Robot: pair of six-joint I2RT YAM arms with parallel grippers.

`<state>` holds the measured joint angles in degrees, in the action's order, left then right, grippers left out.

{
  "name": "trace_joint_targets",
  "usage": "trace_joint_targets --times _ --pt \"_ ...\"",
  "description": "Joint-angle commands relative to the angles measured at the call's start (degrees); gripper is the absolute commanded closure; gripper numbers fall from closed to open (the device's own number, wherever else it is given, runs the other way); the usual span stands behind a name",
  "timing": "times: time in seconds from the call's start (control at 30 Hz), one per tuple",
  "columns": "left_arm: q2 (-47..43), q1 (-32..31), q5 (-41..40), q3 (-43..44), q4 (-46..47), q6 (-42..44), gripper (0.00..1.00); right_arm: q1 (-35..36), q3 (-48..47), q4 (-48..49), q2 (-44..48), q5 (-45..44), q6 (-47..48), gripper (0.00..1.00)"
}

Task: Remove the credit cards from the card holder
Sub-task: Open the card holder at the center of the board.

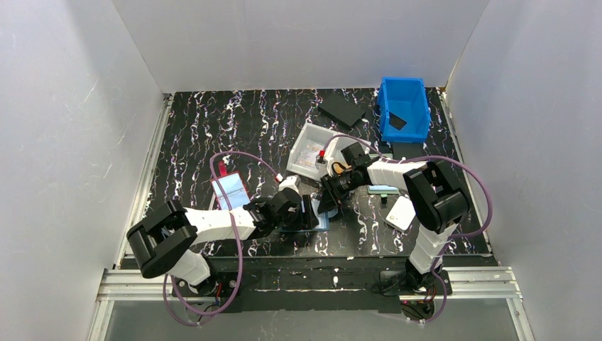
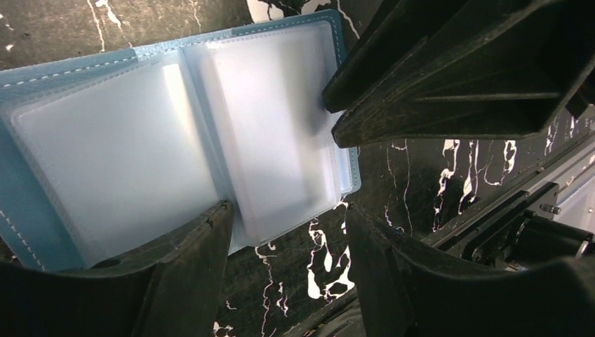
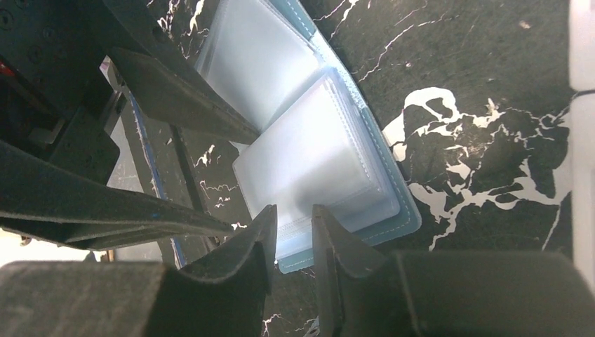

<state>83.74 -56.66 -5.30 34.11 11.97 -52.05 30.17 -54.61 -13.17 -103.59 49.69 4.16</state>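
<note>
Your L gripper (image 2: 288, 239) stood open, nothing held, one finger (image 2: 189, 274) over the near edge of the card holder (image 2: 126, 154). R gripper (image 3: 291, 235) sat at the holder's opposite edge, jaws barely apart at a clear pocket (image 3: 309, 154); can't tell if pinched. Holder lay open flat; credit cards (image 1: 307, 155) lay in white tray (image 1: 323, 136) beyond it.
</note>
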Motion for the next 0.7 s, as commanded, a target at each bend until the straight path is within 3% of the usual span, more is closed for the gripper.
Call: trace_joint_targets --times 0.0,0.23,0.67 --pt "2.97 0.16 2.15 -1.26 -1.58 0.33 0.4 0.32 0.06 2.08 -0.56 -2.0 -2.9 0.66" --pt "4.54 0.47 2.33 -1.31 -1.6 -0.45 0.4 0.32 0.29 2.09 -0.56 -7.47 -5.08 0.62" --pt "7.96 0.94 3.54 -0.05 -1.6 -0.16 0.37 0.41 2.69 8.3 -0.36 3.24 -10.4 0.6"
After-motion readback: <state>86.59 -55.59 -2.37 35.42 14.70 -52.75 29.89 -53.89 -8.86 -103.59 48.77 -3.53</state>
